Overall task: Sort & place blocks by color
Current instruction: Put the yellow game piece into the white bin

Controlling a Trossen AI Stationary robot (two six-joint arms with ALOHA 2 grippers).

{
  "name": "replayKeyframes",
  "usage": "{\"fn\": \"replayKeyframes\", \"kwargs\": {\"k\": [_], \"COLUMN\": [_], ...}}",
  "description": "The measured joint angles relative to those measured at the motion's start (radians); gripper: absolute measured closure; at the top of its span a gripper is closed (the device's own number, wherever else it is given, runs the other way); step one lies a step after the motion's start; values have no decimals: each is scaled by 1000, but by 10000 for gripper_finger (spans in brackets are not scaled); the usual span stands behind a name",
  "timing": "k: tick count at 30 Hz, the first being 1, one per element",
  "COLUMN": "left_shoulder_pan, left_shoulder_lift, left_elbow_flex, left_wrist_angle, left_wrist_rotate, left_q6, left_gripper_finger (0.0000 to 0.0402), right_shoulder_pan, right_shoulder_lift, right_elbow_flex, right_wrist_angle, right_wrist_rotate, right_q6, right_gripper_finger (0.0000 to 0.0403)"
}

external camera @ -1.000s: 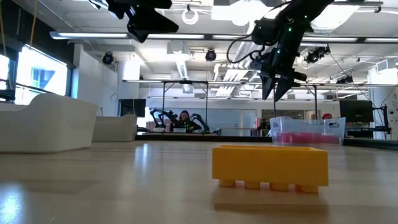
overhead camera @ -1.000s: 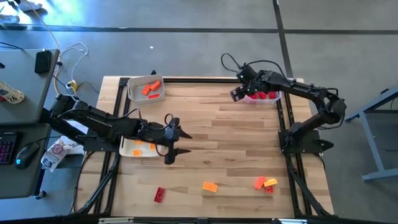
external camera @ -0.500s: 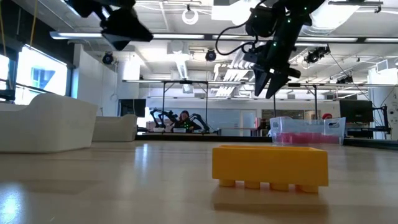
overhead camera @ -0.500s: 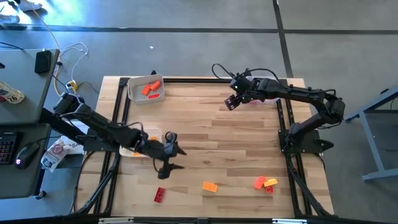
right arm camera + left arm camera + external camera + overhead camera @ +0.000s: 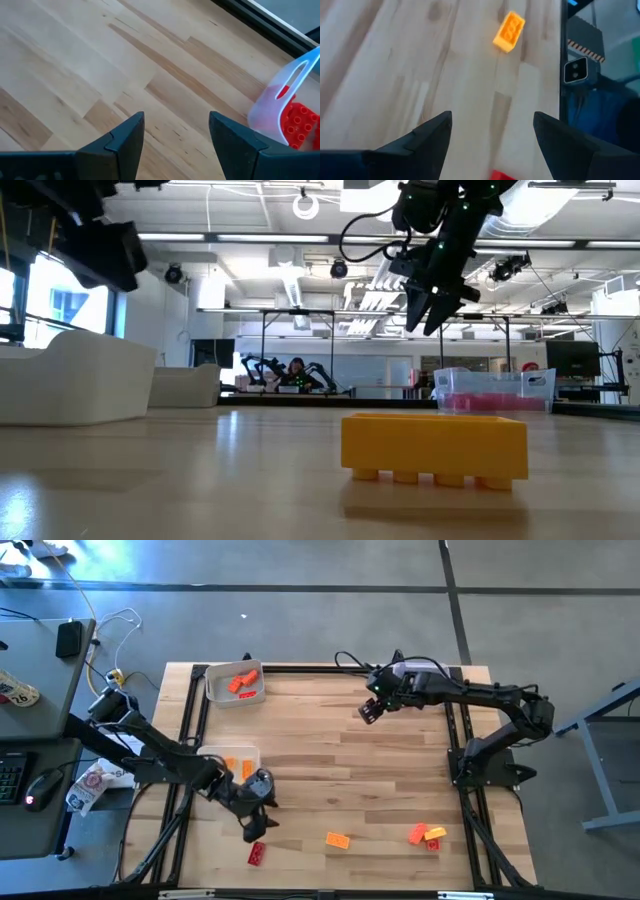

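Judging by how the blocks lie, you are partway through the sort, with the trays holding most of them. At the far left corner the white tray [image 5: 235,682] holds orange blocks [image 5: 240,682], the clear tray [image 5: 282,107] by the right arm's base holds red blocks [image 5: 300,120], and a third tray [image 5: 228,762] on the left side holds yellow-orange blocks [image 5: 247,770], though the left arm partly hides it. Left loose near the front edge of the tabletop [image 5: 340,760] are a red block [image 5: 257,853], an orange block [image 5: 338,839], and a small cluster [image 5: 426,835] of orange, yellow and red ones further right. Your left tool [image 5: 255,825] hangs well above the table, behind the loose red block, fingers spread and empty; in its wrist view that block [image 5: 503,175] peeks in at the edge, with the orange one [image 5: 509,31] further off. Your right tool [image 5: 369,711] hovers over bare wood just beside the clear tray, fingers also spread and carrying nothing. You likely have five or so blocks left to place.
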Motion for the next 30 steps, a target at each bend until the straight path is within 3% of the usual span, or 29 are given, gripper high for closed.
{"fn": "replayKeyframes", "kwargs": {"k": [4, 15, 22, 30], "left_shoulder_pan": [-32, -89, -88, -57], "left_shoulder_lift": [0, 0, 0, 0], "left_elbow_flex": [0, 0, 0, 0], "left_wrist_angle": [-28, -82, -158, -233], "left_wrist_rotate": [1, 4, -72, -136], "left_q6": [-144, -246, -228, -205], "left_gripper_finger": [133, 133, 133, 133], "right_shoulder_pan": [14, 104, 278, 501], "right_shoulder_lift": [0, 0, 0, 0], "right_elbow_flex": [0, 0, 0, 0], "right_wrist_angle": [5, 6, 6, 83], "right_wrist_rotate": [16, -17, -35, 18], "right_q6": [0, 51, 152, 222], "right_gripper_finger": [194, 194, 194, 194]}}
